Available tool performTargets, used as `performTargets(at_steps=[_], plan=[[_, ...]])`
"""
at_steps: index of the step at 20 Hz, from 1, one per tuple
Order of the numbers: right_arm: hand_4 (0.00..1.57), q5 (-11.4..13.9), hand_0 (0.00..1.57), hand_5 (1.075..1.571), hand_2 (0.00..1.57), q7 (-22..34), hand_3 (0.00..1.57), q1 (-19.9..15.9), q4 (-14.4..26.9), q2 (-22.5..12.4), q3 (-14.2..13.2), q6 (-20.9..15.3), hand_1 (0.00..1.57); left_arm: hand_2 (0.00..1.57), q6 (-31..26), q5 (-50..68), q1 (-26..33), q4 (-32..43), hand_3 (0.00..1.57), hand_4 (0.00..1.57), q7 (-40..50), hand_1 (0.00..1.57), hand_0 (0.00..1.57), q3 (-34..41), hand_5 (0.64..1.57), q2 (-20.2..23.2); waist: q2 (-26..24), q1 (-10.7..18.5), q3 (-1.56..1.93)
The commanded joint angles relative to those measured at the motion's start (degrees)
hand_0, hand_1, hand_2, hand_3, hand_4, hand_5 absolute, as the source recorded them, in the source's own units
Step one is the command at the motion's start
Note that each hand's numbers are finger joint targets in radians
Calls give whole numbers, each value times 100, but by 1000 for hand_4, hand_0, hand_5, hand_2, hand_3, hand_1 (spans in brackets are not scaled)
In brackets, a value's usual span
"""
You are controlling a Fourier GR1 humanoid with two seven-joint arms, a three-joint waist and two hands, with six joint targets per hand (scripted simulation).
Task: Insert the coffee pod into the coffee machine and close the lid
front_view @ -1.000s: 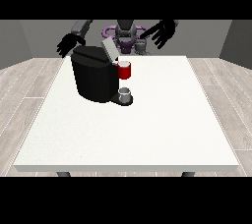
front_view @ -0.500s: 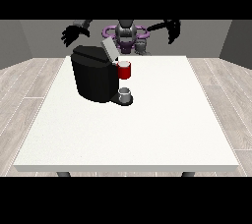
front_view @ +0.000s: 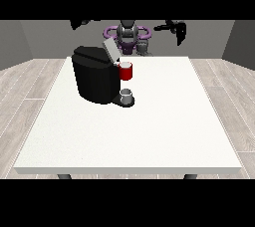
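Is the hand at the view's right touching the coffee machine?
Apart. The front view shows that hand raised near the robot's shoulder, with open table between it and the coffee machine.

Black coffee machine (front_view: 95,75) on white table (front_view: 149,121), lid (front_view: 110,50) tilted open. Red thing at the machine (front_view: 126,71) at its front; grey thing (front_view: 127,95) on base below. Hand at view's left (front_view: 79,23) and hand at view's right (front_view: 178,30) raised high, well apart from machine.
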Motion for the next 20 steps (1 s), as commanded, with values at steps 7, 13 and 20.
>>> performTargets(at_steps=[7, 13, 20], plan=[[137, 51, 0, 1571, 0, 92, 0, -649, -83, -184, 149, 402, 0, 0, -318, 622, 514, -998, 0, 204, 210, 0, 0, -232, 1571, -147, 373, 465, 2], [0, 313, 0, 1571, 0, 192, 0, -760, -87, -47, 421, 453, 0, 0, -107, 980, 1034, -1857, 0, 0, 792, 0, 0, -490, 1571, -196, 500, 404, 2], [0, 135, 0, 1571, 0, -111, 0, -1288, 510, 61, 172, 572, 0, 0, 150, 1084, 1359, -2566, 0, 0, 666, 0, 0, -801, 1571, -284, 1169, 379, 2]])
